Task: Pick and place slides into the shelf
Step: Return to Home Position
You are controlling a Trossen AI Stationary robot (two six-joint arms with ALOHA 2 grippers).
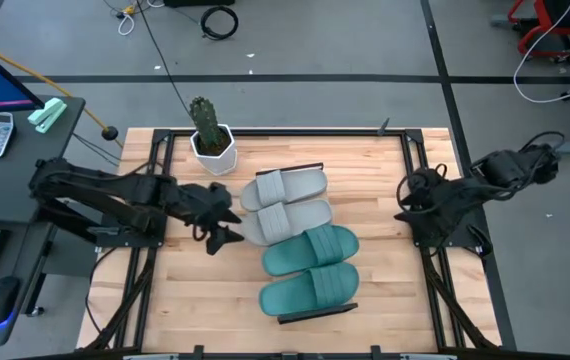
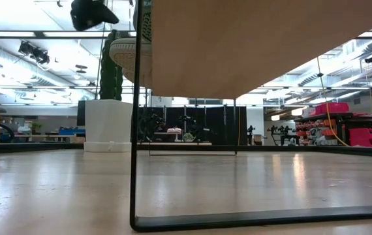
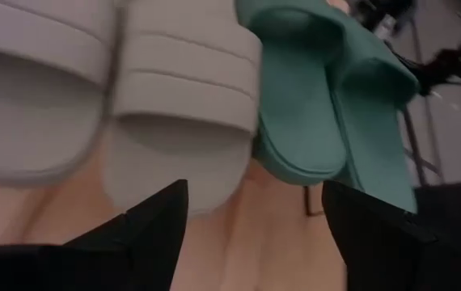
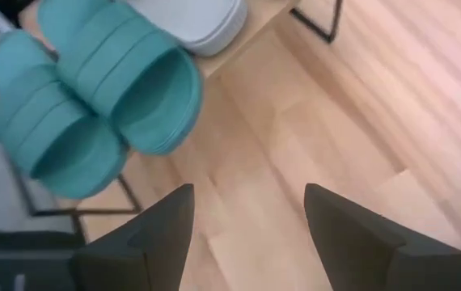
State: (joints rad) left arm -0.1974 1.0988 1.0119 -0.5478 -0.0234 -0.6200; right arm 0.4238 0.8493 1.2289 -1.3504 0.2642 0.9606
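Note:
Two light grey slides (image 1: 285,205) and two teal slides (image 1: 311,268) lie side by side, soles down, in a row on the shelf (image 1: 317,311) at the table's middle. My left gripper (image 1: 233,226) hovers open just left of the grey slides. In its wrist view (image 3: 255,194) nothing is between the fingers, and the nearer grey slide (image 3: 186,105) and a teal slide (image 3: 311,105) lie ahead. My right gripper (image 1: 405,205) hangs open to the right of the shelf. Its wrist view (image 4: 248,194) shows bare wood between the fingers and the teal slides (image 4: 125,81) beyond.
A cactus in a white pot (image 1: 210,135) stands at the table's far left, close behind the left arm. The low view looks under the shelf board (image 2: 258,46) past its black frame leg (image 2: 134,130). Bare tabletop (image 1: 375,160) lies between shelf and right arm.

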